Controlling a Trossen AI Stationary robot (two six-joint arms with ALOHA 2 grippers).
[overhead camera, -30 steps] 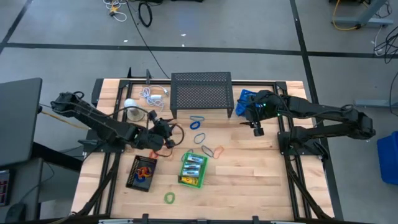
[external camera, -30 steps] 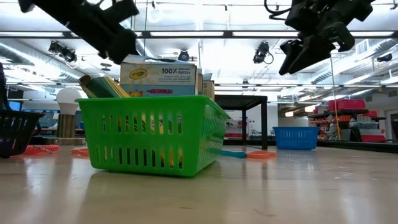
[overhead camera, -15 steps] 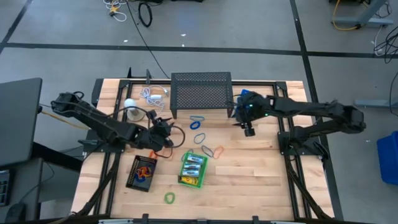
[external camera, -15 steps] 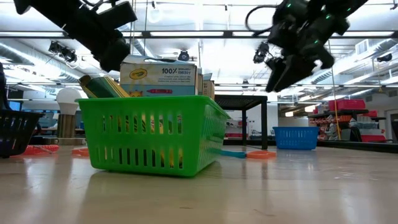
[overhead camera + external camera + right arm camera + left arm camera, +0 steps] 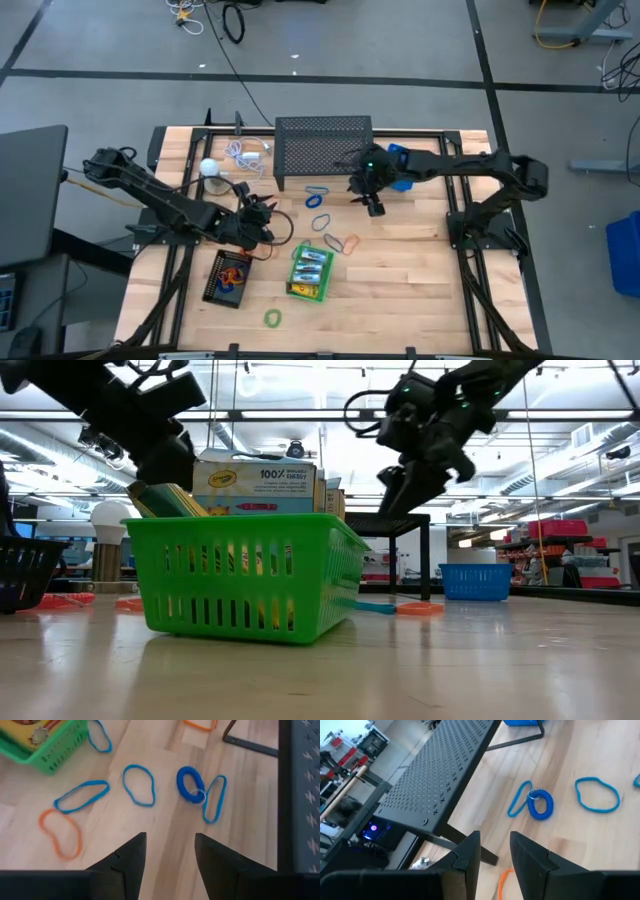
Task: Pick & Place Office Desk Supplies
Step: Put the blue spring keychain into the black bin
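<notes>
A green basket [image 5: 309,272] holds yellow crayon boxes [image 5: 255,485]. Thin blue loops [image 5: 139,785], a blue coil [image 5: 191,782] and an orange loop [image 5: 61,832] lie flat on the wood between the basket and a black mesh stand [image 5: 323,150]. My right gripper [image 5: 170,845] hangs open to the right of these loops, just in front of the stand, and touches none of them. My left gripper [image 5: 495,850] hovers open to the left of the basket [image 5: 262,222], with nothing between its fingers. An orange loop [image 5: 501,881] lies on the table below it.
A black tray [image 5: 228,278] with orange loops sits near the left. A green loop [image 5: 272,318] lies by the near edge. At the far side are a white ball [image 5: 208,167], a white cable [image 5: 245,152] and a blue bin [image 5: 400,160]. Bare wood lies to the right of the basket.
My right gripper has swung from beside the blue bin toward the table's left and sunk, and now stands to the right of the loops in front of the stand. It has stayed open. My left gripper has sunk a little and rolled slightly.
</notes>
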